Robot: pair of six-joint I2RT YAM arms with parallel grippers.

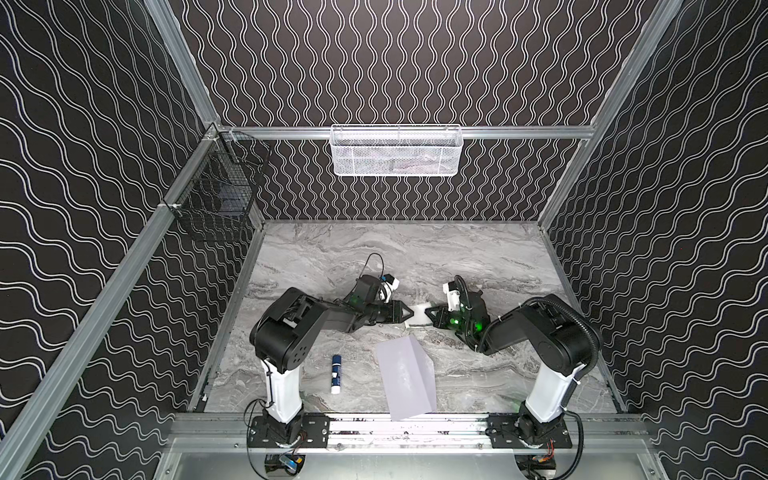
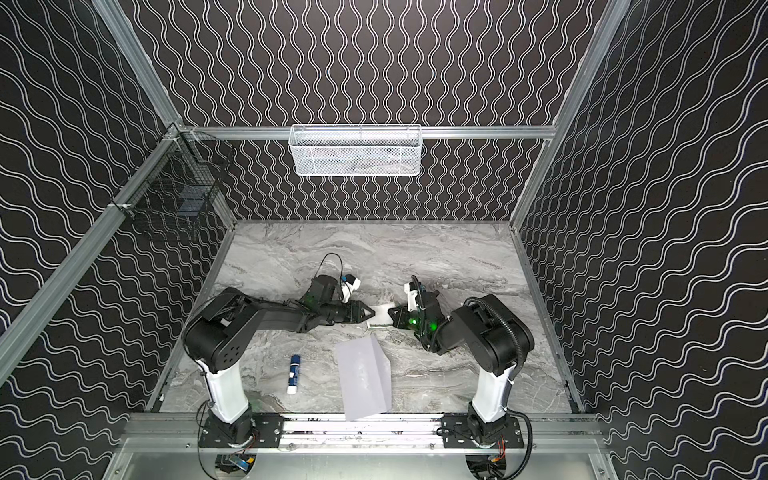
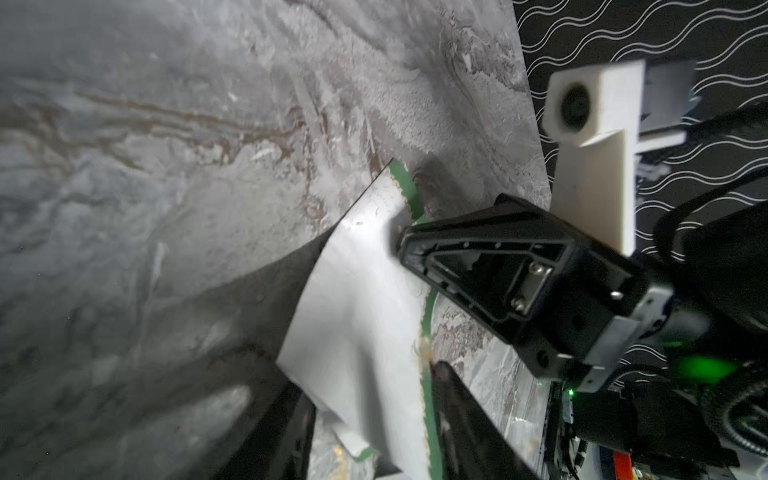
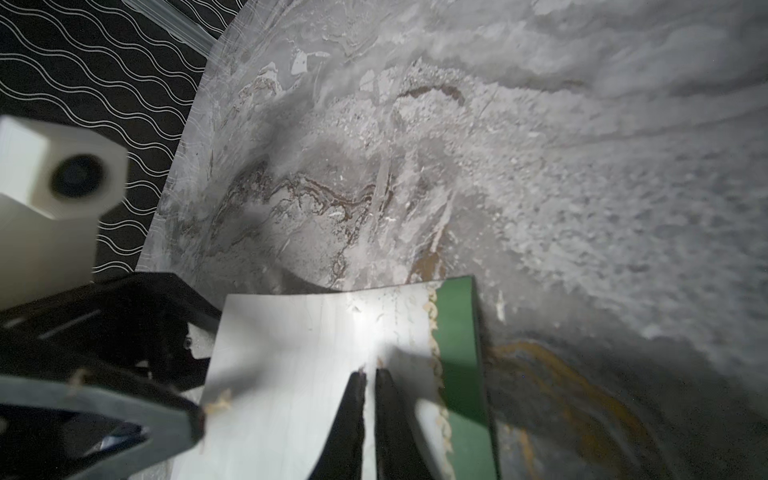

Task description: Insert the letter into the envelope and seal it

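The letter (image 1: pixel 419 316), a white sheet with a green border, hangs above the middle of the table between my two grippers. My right gripper (image 1: pixel 429 312) is shut on its right edge; in the right wrist view its tips (image 4: pixel 369 372) pinch the white sheet (image 4: pixel 299 353) beside the green band. My left gripper (image 1: pixel 409 312) is open at the opposite edge. In the left wrist view its jaws (image 3: pixel 370 378) stand apart on either side of the curved sheet (image 3: pixel 365 299). The pale lavender envelope (image 1: pixel 407 378) lies flat near the front edge, flap raised, apart from both grippers.
A blue and white glue stick (image 1: pixel 336 373) lies left of the envelope. A white mesh basket (image 1: pixel 397 149) hangs on the back rail and a black wire basket (image 1: pixel 216 203) on the left rail. Metal frame rails border the marble table (image 1: pixel 478 257).
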